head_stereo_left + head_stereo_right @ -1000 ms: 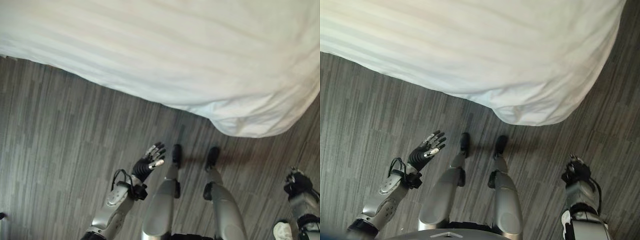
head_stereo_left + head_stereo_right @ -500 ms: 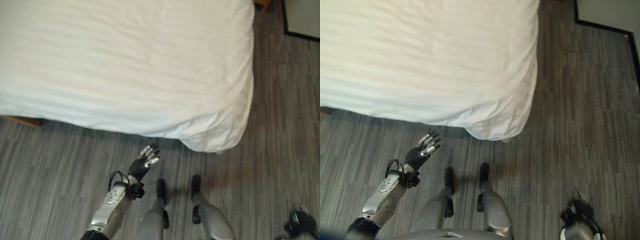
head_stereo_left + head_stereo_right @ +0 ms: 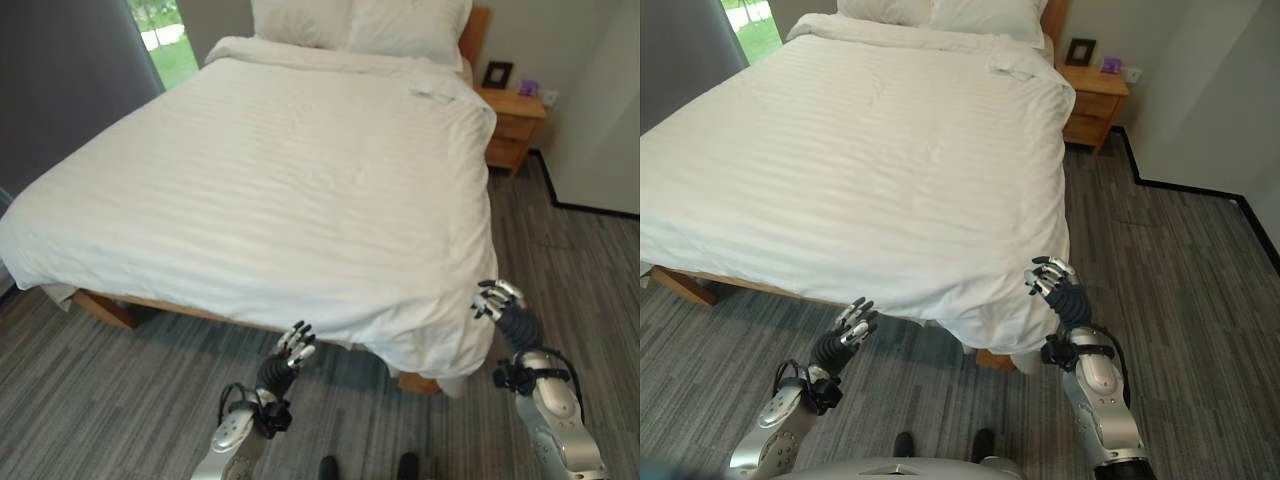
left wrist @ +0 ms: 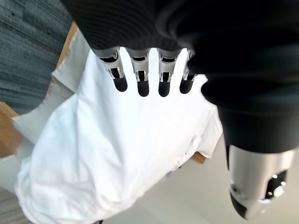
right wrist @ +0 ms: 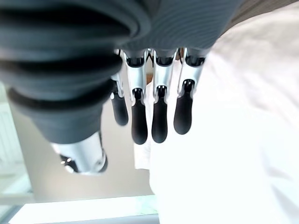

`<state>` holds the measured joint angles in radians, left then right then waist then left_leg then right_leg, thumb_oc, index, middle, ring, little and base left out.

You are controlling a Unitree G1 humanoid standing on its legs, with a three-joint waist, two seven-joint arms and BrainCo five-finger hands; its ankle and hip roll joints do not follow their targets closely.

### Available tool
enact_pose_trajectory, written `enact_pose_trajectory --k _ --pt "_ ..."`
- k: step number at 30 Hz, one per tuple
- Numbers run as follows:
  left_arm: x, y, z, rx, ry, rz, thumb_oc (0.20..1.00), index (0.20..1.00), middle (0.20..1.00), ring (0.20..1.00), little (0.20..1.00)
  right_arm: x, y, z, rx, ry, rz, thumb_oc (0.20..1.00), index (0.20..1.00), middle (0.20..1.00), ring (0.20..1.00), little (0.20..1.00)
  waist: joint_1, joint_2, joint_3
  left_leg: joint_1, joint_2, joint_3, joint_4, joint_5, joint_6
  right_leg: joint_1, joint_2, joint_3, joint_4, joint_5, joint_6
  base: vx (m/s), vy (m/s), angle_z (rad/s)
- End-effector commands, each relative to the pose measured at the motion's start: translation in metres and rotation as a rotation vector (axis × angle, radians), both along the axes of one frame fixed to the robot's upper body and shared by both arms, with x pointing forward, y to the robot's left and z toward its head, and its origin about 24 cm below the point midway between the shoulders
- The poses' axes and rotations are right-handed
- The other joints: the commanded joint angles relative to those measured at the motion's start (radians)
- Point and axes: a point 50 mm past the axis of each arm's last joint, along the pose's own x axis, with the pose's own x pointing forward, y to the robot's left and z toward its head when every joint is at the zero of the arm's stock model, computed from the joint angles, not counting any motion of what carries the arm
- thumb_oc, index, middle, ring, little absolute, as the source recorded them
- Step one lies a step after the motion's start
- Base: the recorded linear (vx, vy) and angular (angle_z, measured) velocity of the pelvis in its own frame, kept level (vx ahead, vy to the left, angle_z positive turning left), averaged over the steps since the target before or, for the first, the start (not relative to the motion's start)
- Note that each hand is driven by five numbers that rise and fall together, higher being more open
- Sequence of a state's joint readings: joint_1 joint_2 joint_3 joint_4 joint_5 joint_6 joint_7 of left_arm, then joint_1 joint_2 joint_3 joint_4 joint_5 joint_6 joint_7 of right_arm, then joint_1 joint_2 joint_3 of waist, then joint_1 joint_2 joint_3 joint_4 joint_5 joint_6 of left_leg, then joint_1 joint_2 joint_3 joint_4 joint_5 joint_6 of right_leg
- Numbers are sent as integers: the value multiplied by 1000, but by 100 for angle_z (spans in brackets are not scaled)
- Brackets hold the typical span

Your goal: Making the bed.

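Bed (image 3: 300,170) ahead, covered by a white duvet (image 3: 870,170) draping over the foot edge and near corner. Pillows (image 3: 360,20) at the head, nightstand (image 3: 515,125) beside them. Left hand (image 3: 845,335) raised just short of the duvet's foot edge, fingers (image 4: 140,74) straight and spread, holding nothing. Right hand (image 3: 1055,285) up at the duvet's hanging corner, fingers (image 5: 156,116) relaxed, slightly bent, gripping nothing; contact with the cloth impossible to tell.
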<state>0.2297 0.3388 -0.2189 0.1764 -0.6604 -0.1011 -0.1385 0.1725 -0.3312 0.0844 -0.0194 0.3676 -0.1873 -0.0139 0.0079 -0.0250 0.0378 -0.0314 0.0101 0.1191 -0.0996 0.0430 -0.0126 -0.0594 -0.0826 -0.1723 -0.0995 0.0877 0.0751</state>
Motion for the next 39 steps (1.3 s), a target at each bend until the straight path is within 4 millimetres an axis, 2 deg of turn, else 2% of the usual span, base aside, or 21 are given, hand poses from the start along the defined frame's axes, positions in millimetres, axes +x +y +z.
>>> enact_pose_trajectory --k 1,4,6,7,10,11,14,15,16,17,18,19,20,22,23,24,25,27,28,32,39 --pt "24 4 16 31 -117 27 1000 1000 1000 1000 1000 9 -2 21 -22 -113 -16 1000 1000 1000 1000 1000 6 -8 41 37 -25 13 12 -36 2 37 -27 -57 117 -36 84 -73 -27 -34" --pt "31 9 20 86 -135 32 1000 1000 1000 1000 1000 9 1 23 -16 -122 -19 1000 1000 1000 1000 1000 -5 9 70 31 2 25 12 -29 -5 -4 -73 -67 185 -26 100 -56 -76 -23" --pt "36 14 26 113 -159 44 1000 1000 1000 1000 1000 9 1 22 -38 -114 -23 1000 1000 1000 1000 1000 -5 12 78 35 33 31 12 -30 -21 13 -161 -73 171 21 111 -32 -300 -29" --pt "40 16 32 112 -185 49 1000 1000 1000 1000 1000 11 1 22 -49 -112 -38 1000 1000 1000 1000 1000 -8 5 75 34 62 34 12 -34 -40 20 -232 -58 142 86 129 -21 -409 -28" --pt "43 16 35 122 -202 40 1000 1000 1000 1000 1000 12 1 21 -20 -110 -55 1000 1000 1000 1000 1000 -13 -4 70 37 85 33 12 -29 -59 14 -256 -6 117 115 143 -19 -316 -13" --pt "43 18 35 128 -200 48 1000 1000 1000 1000 1000 16 6 22 39 -120 -55 1000 1000 1000 1000 1000 -12 -11 64 34 124 31 12 -13 -88 8 -280 30 95 138 160 -62 -585 -4" --pt "43 21 33 120 -190 81 1000 1000 1000 1000 1000 21 15 29 120 -154 -26 1000 1000 1000 1000 1000 -1 -16 65 26 176 32 12 19 -127 10 -270 21 97 106 166 -64 -377 -1" --pt "43 22 32 105 -183 99 1000 1000 1000 1000 1000 24 20 33 171 -173 -10 1000 1000 1000 1000 1000 6 -15 66 16 205 25 12 37 -142 6 -253 16 106 59 166 -147 -718 -5" --pt "39 22 27 63 -159 144 1000 1000 1000 1000 1000 30 32 40 254 -203 30 1000 1000 1000 1000 1000 16 -1 73 -2 279 5 12 98 -172 16 -200 7 104 -21 134 -111 -563 -13" --pt "39 22 27 63 -159 144 1000 1000 1000 1000 1000 31 32 40 254 -203 30 1000 1000 1000 1000 1000 15 2 73 -2 282 4 12 98 -173 17 -196 6 105 -22 132 -97 -588 -19" --pt "35 23 23 60 -138 161 1000 1000 1000 1000 1000 32 35 43 262 -216 57 1000 1000 1000 1000 1000 14 13 80 0 320 8 12 142 -181 21 -159 2 111 -42 110 -49 -535 -11" --pt "26 17 8 13 -67 188 1000 1000 1000 1000 1000 33 37 40 254 -190 84 1000 1000 1000 1000 1000 16 10 103 7 330 4 81 182 -135 59 -105 1 99 -66 72 -51 -531 3" --pt "26 17 8 13 -68 188 1000 1000 1000 1000 1000 33 37 40 254 -190 84 1000 1000 1000 1000 1000 15 11 101 3 331 2 82 183 -135 57 -104 0 98 -64 71 -47 -527 3" --pt "25 5 1 -41 -39 176 1000 1000 1000 1000 1000 33 37 38 223 -169 110 1000 1000 1000 1000 1000 27 -12 116 -50 243 -110 239 150 -94 63 -91 18 75 -54 49 -26 -408 -3" --pt "21 4 3 -41 -48 146 1000 1000 1000 1000 1000 30 35 29 200 -122 148 1000 1000 1000 1000 1000 46 -40 117 -72 111 -180 358 64 -64 74 -77 70 42 -37 36 -5 -338 -10" --pt "21 4 3 -41 -48 146 1000 1000 1000 1000 1000 30 35 29 200 -122 148 1000 1000 1000 1000 1000 45 -41 115 -74 110 -180 357 65 -64 72 -78 70 41 -35 36 18 -423 -70" --pt "24 1 6 -45 -68 111 1000 1000 1000 1000 1000 24 28 19 171 -74 147 1000 1000 1000 1000 1000 45 -58 104 -106 41 -131 381 24 -44 86 -63 80 22 -24 31 8 -191 -93" --pt "26 -1 9 -40 -83 97 1000 1000 1000 1000 1000 19 22 13 168 -48 122 1000 1000 1000 1000 1000 37 -58 93 -99 19 -84 342 7 -30 88 -51 74 12 -20 32 27 -195 -41" --pt "28 -5 11 -40 -97 80 1000 1000 1000 1000 1000 12 20 7 194 -32 85 1000 1000 1000 1000 1000 30 -50 67 -65 -45 -54 260 -22 -5 79 -26 70 12 -23 34 36 -137 18" --pt "37 -16 14 -31 -110 59 1000 1000 1000 1000 1000 9 24 2 228 -24 55 1000 1000 1000 1000 1000 2 -25 42 14 -79 -46 127 -42 35 82 31 61 12 -38 33 41 -74 8" --pt "43 -24 21 0 -147 5 1000 1000 1000 1000 1000 12 37 1 259 -22 81 1000 1000 1000 1000 1000 2 -28 49 42 -85 -79 99 -42 37 104 37 55 12 -36 21 13 25 3"
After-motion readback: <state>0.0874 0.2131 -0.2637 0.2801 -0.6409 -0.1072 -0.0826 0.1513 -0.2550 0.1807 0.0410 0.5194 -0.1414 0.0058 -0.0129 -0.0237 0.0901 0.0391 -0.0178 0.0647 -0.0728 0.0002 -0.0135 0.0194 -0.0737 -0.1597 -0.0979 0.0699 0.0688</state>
